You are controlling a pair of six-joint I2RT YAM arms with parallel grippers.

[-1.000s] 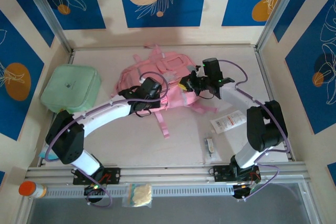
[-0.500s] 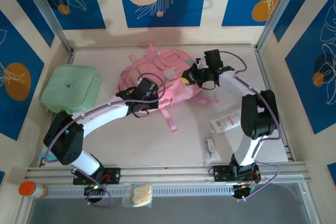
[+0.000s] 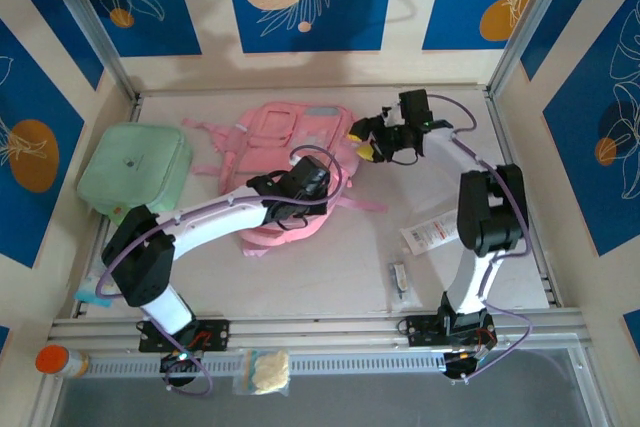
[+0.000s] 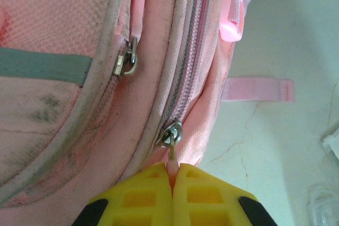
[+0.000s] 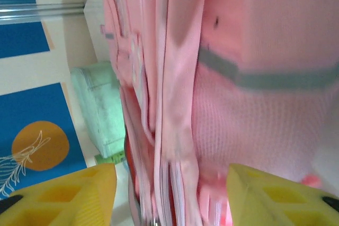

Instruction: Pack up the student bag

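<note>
The student bag (image 3: pixel 285 142) lies flat toward the back of the table (image 3: pixel 350 257); its soft, light fabric will likely sag, so trim, straps or zipper tabs are the best holds. The left gripper (image 4: pixel 172 175) pinches the zipper pull (image 4: pixel 171 154). The right gripper (image 5: pixel 172 191) stands open beside the bag, holding nothing.

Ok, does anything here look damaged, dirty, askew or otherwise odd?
The student bag looks soiled: the left wrist view shows dark grey smudges on its front pocket fabric and along the piping. A strap trails loose on the table. No tear or spill shows.
</note>
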